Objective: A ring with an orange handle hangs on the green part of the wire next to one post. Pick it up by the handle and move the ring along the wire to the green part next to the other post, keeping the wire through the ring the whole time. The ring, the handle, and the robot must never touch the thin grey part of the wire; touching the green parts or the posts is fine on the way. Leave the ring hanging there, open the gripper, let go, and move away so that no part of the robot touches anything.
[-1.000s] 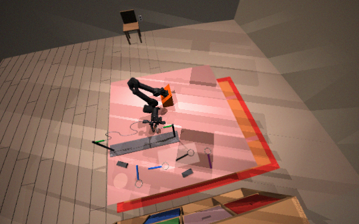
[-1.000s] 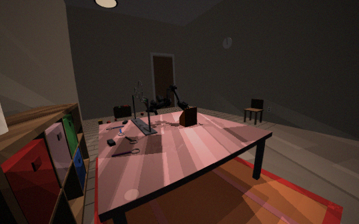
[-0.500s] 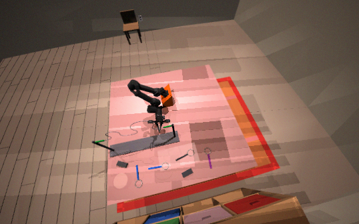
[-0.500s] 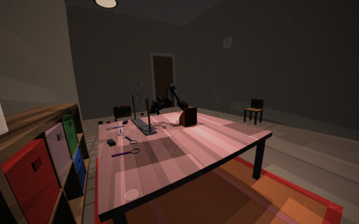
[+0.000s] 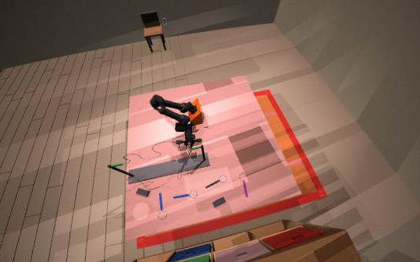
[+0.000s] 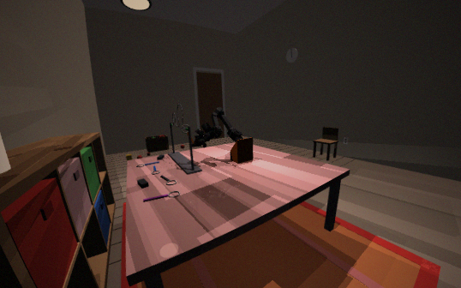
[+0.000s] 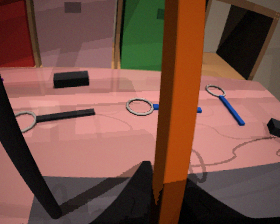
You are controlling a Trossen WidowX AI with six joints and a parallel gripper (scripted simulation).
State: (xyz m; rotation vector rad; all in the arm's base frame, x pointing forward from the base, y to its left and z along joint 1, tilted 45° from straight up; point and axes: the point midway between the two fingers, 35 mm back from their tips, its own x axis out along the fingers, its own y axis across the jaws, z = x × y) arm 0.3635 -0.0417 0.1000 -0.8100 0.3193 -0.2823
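The black jaws (image 5: 188, 143) (image 6: 197, 139) were closed on the long orange handle (image 7: 178, 100), presumably so the metal ring (image 5: 188, 150) could be steered clear of grey wire; it was near the green wire section (image 5: 197, 148) by one black post (image 5: 203, 154) (image 6: 191, 150) (image 7: 21, 145).
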